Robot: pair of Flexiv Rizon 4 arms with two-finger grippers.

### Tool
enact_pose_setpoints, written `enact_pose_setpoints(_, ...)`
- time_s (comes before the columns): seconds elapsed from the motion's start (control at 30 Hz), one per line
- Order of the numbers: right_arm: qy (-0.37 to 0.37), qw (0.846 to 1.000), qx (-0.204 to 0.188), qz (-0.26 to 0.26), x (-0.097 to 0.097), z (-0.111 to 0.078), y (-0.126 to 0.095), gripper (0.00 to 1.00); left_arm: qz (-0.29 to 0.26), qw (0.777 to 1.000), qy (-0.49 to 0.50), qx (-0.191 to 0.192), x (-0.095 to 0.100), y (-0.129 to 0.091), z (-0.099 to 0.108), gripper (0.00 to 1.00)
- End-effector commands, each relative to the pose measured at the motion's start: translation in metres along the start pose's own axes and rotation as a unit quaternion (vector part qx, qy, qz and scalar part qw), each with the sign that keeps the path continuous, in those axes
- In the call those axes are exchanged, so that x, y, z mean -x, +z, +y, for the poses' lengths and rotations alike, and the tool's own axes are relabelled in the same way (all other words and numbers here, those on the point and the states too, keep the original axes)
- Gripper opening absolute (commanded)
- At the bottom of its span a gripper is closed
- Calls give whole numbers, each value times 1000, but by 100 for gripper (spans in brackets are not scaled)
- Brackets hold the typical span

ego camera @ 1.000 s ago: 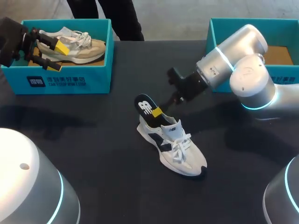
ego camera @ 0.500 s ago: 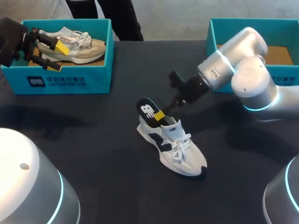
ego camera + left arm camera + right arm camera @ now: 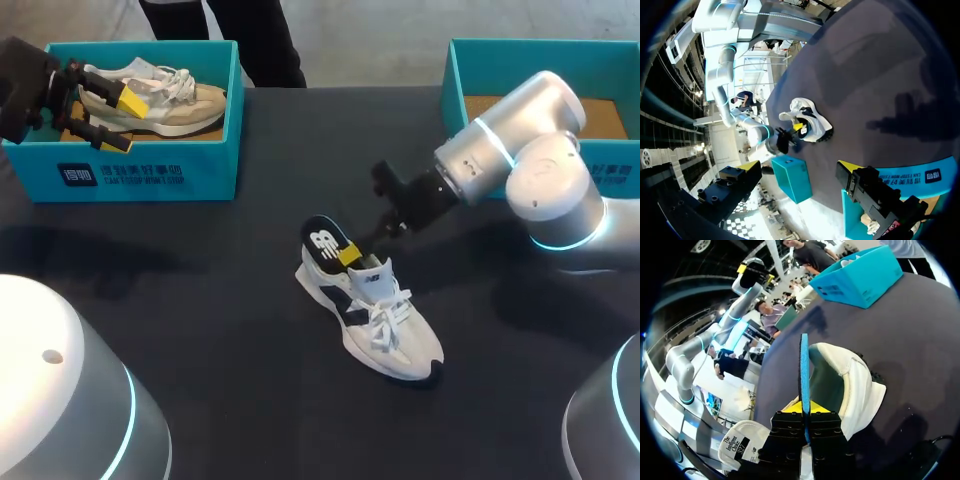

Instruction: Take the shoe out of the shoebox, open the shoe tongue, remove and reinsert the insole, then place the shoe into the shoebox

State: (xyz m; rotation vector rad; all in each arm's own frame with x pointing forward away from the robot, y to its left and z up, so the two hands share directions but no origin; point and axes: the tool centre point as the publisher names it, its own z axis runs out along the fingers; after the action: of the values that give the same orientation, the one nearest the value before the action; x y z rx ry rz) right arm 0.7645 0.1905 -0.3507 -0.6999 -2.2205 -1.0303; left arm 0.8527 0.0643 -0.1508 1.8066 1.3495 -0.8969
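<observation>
Dark tabletop (image 3: pixel 200 300) fills the head view, with a teal shoebox at each far side. The white and navy shoe (image 3: pixel 385 325) is out of its box and rests on its sole near the middle, toe toward my side. My right arm (image 3: pixel 500 150) comes in past the right shoebox (image 3: pixel 455 110), whose brown floor shows. My right jaws are clenched on the insole (image 3: pixel 325 242), which stands up out of the shoe's opening with its lower end inside. My left jaws hang released over the left shoebox (image 3: pixel 150 175), just above the heel of the tan shoe (image 3: pixel 170 105) lying in it, grasping nothing. In the left wrist view the shoe (image 3: pixel 807 122) sits well apart across the tabletop with my right arm (image 3: pixel 757 137) at it, and nothing lies between my spread fingers (image 3: pixel 747 167). In the right wrist view the insole (image 3: pixel 804 370) runs edge-on straight out from between my fingers (image 3: pixel 790 422), pinched from both sides, and dips into the shoe's white collar (image 3: pixel 855 385). The tongue (image 3: pixel 735 442) lies beside my fingers. I judge the taking-out done, the tongue opened and the insole step half way, though I cannot tell whether the insole is going out or in. Left to do: seat the insole flat, then put the shoe into the shoebox.
</observation>
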Motion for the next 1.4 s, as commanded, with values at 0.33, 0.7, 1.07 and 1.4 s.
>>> enact_pose_setpoints(0.33, -21, 1000, 17, -2, -9, 5, 2, 93, 0, 1000, 1, 1, 0, 0, 0, 100)
enact_pose_setpoints(0.7, -48, 998, 29, -17, -13, 22, 2, 88, 0, 1000, 1, 1, 0, 0, 0, 100)
enact_pose_setpoints(1.07, -61, 998, 26, -21, -12, 34, 4, 39, 0, 1000, 1, 1, 0, 0, 0, 100)
enact_pose_setpoints(1.4, -64, 997, 25, -27, -11, 39, 0, 42, 0, 1000, 1, 1, 0, 0, 0, 100)
